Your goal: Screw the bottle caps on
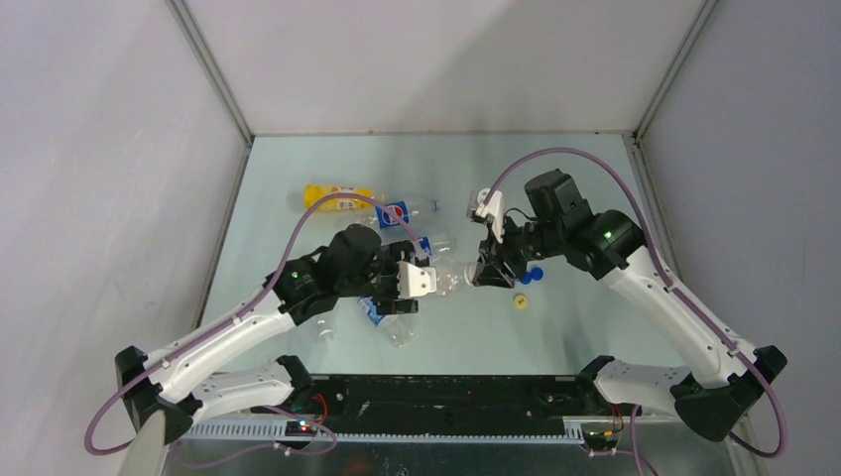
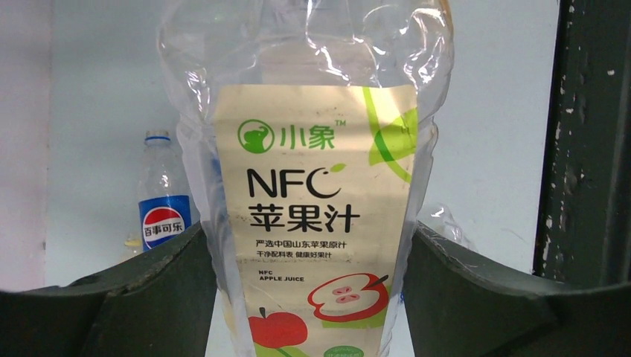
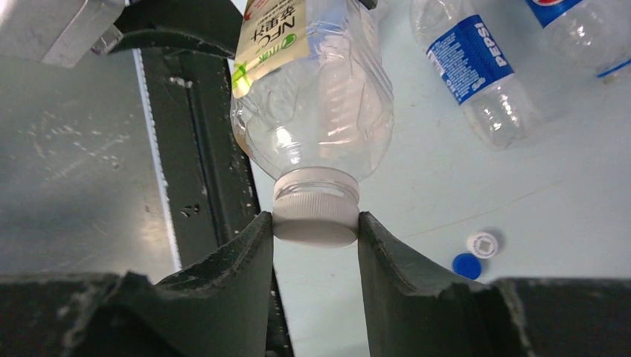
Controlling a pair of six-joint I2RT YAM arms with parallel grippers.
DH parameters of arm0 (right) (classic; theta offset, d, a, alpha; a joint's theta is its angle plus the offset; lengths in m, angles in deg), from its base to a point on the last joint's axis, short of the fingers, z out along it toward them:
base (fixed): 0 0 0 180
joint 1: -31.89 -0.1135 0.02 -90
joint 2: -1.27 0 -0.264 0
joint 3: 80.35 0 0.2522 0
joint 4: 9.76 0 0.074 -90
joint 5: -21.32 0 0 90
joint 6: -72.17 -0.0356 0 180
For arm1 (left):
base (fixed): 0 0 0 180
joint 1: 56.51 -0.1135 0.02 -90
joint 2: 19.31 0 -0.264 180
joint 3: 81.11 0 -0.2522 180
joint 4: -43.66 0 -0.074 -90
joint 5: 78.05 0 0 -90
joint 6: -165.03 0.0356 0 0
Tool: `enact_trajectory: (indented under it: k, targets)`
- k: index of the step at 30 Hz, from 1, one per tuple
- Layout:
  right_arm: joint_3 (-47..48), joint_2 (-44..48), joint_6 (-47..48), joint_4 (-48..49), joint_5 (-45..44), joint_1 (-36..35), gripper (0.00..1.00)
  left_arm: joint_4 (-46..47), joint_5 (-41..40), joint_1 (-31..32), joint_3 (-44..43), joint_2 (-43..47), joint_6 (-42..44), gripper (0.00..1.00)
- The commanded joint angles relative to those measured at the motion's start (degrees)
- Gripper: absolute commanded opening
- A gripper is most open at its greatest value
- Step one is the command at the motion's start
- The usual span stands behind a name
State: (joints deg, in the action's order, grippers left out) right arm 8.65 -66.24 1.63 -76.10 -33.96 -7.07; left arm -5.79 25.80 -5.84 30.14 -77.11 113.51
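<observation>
My left gripper [image 2: 312,297] is shut on the body of a clear bottle with a yellowish apple-juice label [image 2: 312,186] and holds it lying sideways above the table. In the top view the left gripper [image 1: 428,280] and the right gripper [image 1: 486,273] meet at this bottle [image 1: 452,275]. My right gripper [image 3: 315,232] is shut on a white cap [image 3: 315,217] that sits on the bottle's neck, with the bottle [image 3: 320,104] beyond it. A blue cap [image 3: 466,265] and a white cap [image 3: 484,244] lie loose on the table.
A yellow-orange bottle [image 1: 337,196] and a Pepsi bottle [image 1: 402,212] lie at the back. More clear bottles [image 1: 392,322] lie under the left arm. A blue cap [image 1: 536,275] and a yellow cap [image 1: 520,299] lie right of centre. A blue-labelled Pepsi bottle [image 3: 476,67] lies nearby.
</observation>
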Motion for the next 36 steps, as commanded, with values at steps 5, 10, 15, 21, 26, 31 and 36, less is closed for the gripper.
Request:
enact_trajectory:
  k: [5, 10, 15, 21, 26, 31, 36]
  targets:
    - [6.0, -4.2, -14.0, -4.1, 1.5, 1.6, 0.00, 17.4, 3.7, 0.6, -0.6, 1.5, -0.8, 0.00]
    - [8.3, -7.6, -20.7, -7.2, 0.3, 2.4, 0.00, 19.6, 4.7, 0.6, -0.5, 0.8, -0.7, 0.00]
    - [9.5, -10.1, -30.1, -7.3, 0.7, 4.3, 0.00, 22.9, 4.5, 0.8, -0.3, 0.5, -1.4, 0.00]
    - [9.9, -11.0, -44.5, -6.4, 0.0, 6.4, 0.00, 29.0, 1.6, 2.5, 2.3, 0.4, -2.2, 0.00]
    - [9.6, -10.6, -52.4, -5.2, -0.9, 6.7, 0.00, 35.0, -1.4, 3.8, 5.5, 0.7, -2.7, 0.00]
    - [9.6, -9.9, -57.2, -4.2, -4.0, 6.7, 0.06, 37.3, -3.1, 4.2, 6.8, 0.1, -2.8, 0.00]
    - [9.6, -8.3, -59.2, -1.1, -4.7, 7.0, 0.30, 37.4, -3.7, 4.3, 7.3, -0.8, -3.3, 0.00]
